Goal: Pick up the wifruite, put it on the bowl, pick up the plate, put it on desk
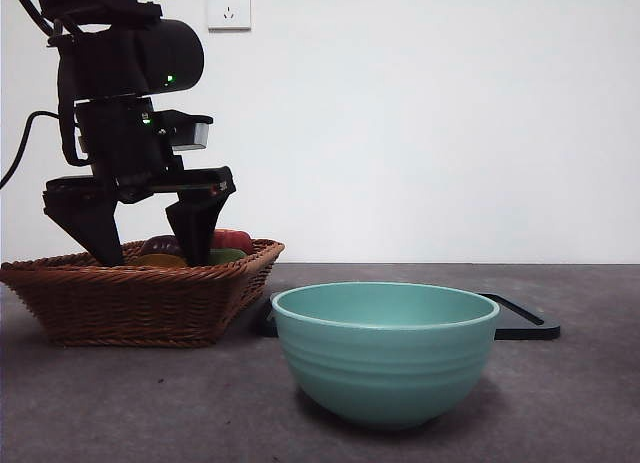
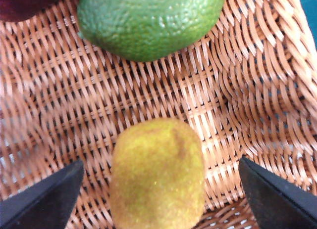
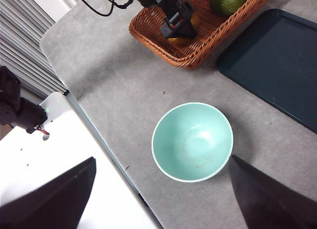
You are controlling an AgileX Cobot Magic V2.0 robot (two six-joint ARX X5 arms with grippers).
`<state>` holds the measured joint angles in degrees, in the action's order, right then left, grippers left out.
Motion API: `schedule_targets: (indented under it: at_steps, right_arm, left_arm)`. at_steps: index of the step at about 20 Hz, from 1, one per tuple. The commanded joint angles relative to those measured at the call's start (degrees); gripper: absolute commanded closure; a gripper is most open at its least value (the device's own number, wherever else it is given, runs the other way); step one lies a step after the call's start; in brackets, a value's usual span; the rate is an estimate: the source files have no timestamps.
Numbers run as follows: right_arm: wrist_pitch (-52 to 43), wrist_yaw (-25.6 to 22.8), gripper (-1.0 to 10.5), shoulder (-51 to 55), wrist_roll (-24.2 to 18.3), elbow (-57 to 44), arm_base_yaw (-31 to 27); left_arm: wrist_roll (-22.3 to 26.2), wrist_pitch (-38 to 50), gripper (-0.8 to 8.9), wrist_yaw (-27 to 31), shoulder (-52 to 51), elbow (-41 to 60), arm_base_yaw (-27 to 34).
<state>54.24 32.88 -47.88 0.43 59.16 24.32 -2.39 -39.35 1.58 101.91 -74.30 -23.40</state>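
Observation:
The wifruite point(image 2: 157, 174), a dull orange-brown fruit, lies on the floor of a wicker basket point(image 2: 277, 90). My left gripper point(image 2: 159, 167) is open, one jaw on each side of the fruit with a gap to each. In the front view the left gripper point(image 1: 150, 258) reaches down into the basket point(image 1: 130, 303) at the left. The mint-teal bowl point(image 1: 385, 368) stands empty on the desk point(image 1: 120, 403) at the front centre. Behind it lies the plate point(image 1: 525, 323), a dark flat tray. My right gripper point(image 3: 162, 162) hangs open high off to the side of the bowl point(image 3: 192, 140).
A green fruit point(image 2: 148, 21) and a dark purple fruit point(image 2: 25, 1) share the basket beyond the wifruite. The plate point(image 3: 277, 66) lies beside the basket point(image 3: 163, 46). A white panel point(image 3: 59, 155) borders the desk's edge near the bowl.

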Motion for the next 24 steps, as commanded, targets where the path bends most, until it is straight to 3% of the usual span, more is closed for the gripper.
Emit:
schedule_targets:
  at_steps: [1,4,7,11,15,19,24]
  right_arm:
    - [-0.22,0.09,5.2,-0.35,0.42,0.96,0.31]
    - [-0.22,0.09,5.2,-0.35,0.42,0.96,0.31]
    - [-0.22,0.09,5.2,-0.35,0.42,0.96,0.31]
    - [-0.22,0.09,5.2,-0.33,0.39,0.96,0.31]
    - [-0.44,0.04,5.2,-0.35,0.31,0.96,0.28]
    - [-1.70,-0.35,5.2,-0.35,0.28,0.96,0.28]
    - [-1.81,-0.96,5.2,-0.33,0.39,0.96,0.20]
  left_arm:
    - [0.46,0.17,3.60,0.20,1.95,-1.27,-0.31]
    - [0.46,0.07,3.86,0.20,3.04,-1.27,-0.24]
    - [0.44,0.15,6.00,0.20,3.06,-1.27,-0.24]
    - [0.46,-0.28,6.04,0.15,1.81,-1.29,-0.24]
    - [0.46,-1.88,6.04,-0.46,-8.26,-1.29,-1.86]
    - [0.20,-6.36,6.04,-7.93,-19.02,-1.29,-8.55]
    - [0.26,-5.62,6.04,-8.98,-16.70,-1.27,-21.16]
